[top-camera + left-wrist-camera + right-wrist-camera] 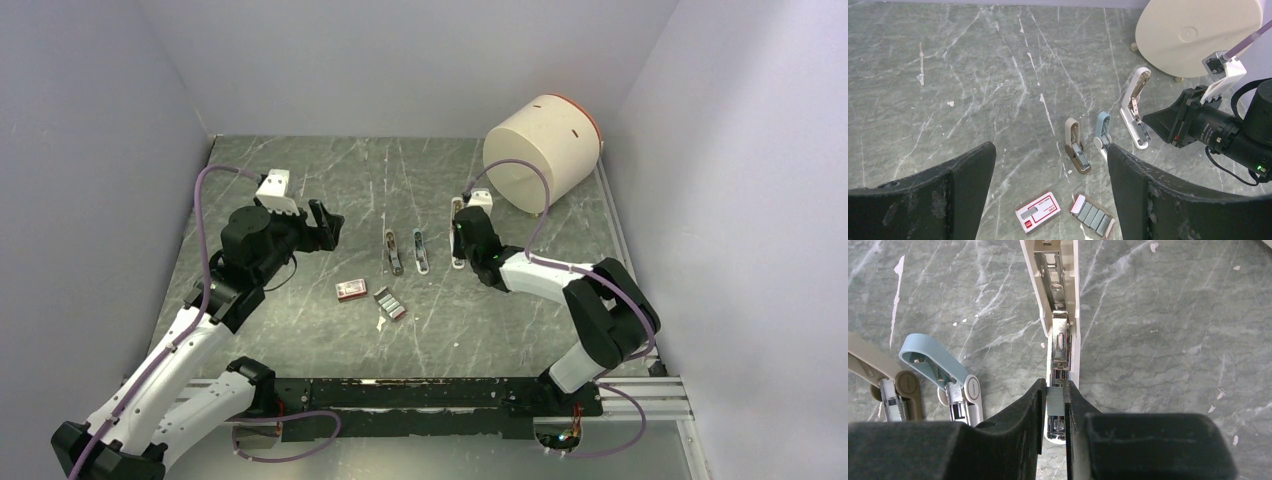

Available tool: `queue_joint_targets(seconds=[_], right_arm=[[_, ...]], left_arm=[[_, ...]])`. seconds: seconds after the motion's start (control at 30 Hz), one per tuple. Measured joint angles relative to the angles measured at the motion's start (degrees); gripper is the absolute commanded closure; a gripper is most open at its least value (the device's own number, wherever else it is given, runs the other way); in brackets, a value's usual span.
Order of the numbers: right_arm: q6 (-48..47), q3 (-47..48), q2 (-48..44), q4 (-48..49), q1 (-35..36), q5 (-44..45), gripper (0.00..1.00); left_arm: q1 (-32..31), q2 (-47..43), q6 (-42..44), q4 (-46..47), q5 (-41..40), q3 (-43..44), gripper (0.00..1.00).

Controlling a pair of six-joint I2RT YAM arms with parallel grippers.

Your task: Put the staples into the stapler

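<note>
My right fingers [1018,425] are clamped on a short grey strip of staples [1055,401], held right over the near end of the white stapler [1062,300], which lies open on the bench [1158,340]. My left fingers [960,180] hang wide apart, well off to the left. A block of staples [389,303] lies just beside the red box [351,290]

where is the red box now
In the top view the red box lies just left of the staples, below the brown stapler.
</note>
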Motion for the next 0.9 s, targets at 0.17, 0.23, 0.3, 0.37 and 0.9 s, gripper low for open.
queue_joint_targets(seconds=[0.17, 0.23, 0.3, 0.37, 0.9], right_arm=[[0.0, 0.0, 0.7, 0.0, 0.0, 0.0, 0.80], [0.0, 0.0, 1.1, 0.0, 0.0, -0.1, 0.80], [0.0, 0.0, 1.3, 0.0, 0.0, -0.1, 0.80], [0.0, 0.0, 1.3, 0.0, 0.0, -0.1, 0.80], [0.0, 0.0, 2.0, 0.0, 0.0, -0.4, 0.80]], left_arm=[[0.0, 0.0, 0.0, -0.2, 0.0, -0.1, 0.13], [0.0, 0.0, 0.0, -0.2, -0.2, -0.1, 0.13], [0.0, 0.0, 0.0, -0.2, -0.3, -0.1, 0.13], [0.0, 0.0, 0.0, -0.2, -0.3, -0.1, 0.13], [0.0, 0.0, 0.0, -0.2, -0.3, -0.1, 0.13]])
